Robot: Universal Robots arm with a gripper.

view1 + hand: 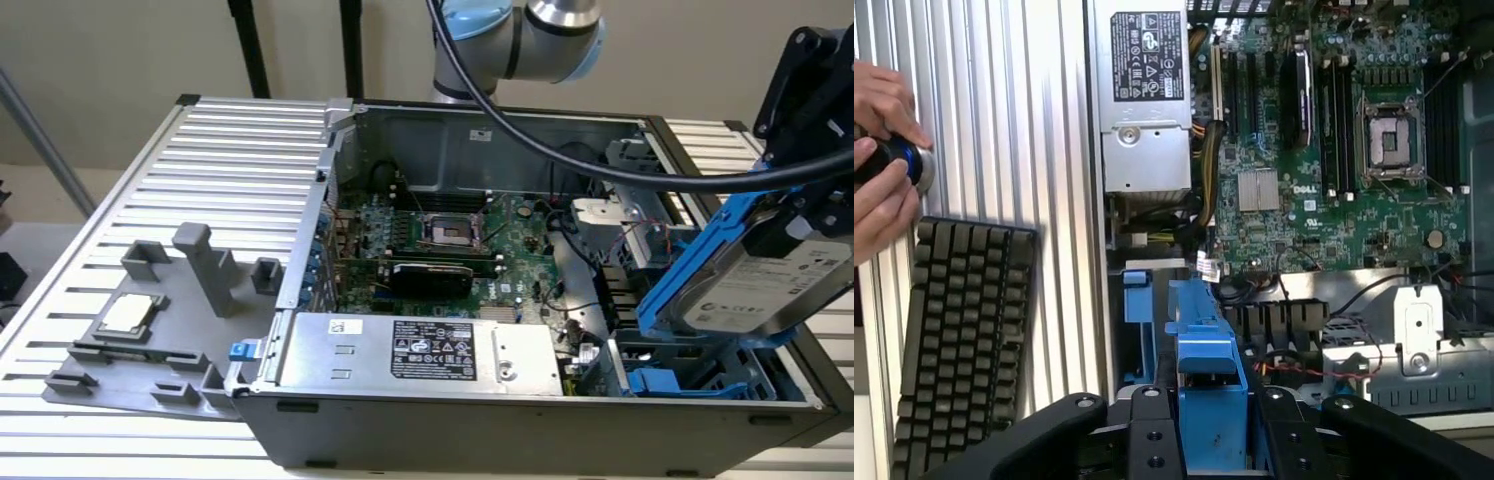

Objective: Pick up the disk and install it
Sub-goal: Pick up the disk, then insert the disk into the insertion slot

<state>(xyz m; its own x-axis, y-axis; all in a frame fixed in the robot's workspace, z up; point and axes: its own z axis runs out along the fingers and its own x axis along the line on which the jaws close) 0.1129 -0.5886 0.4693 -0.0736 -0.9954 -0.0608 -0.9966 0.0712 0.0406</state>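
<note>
Gripper clamped on one disk, tilted above one open computer case; one keyboard alongside.

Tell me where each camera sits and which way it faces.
Exterior view: off the arm, raised, looking down into the open computer case; the robot arm shows at the top, and the jaws hold the disk tilted at the exterior view's right.
Wrist view: on the wrist, looking down past the jaws and the disk's blue carrier into the case; a person's hands and a keyboard show beside it.
Shared: the disk, the motherboard and the power supply.
</note>
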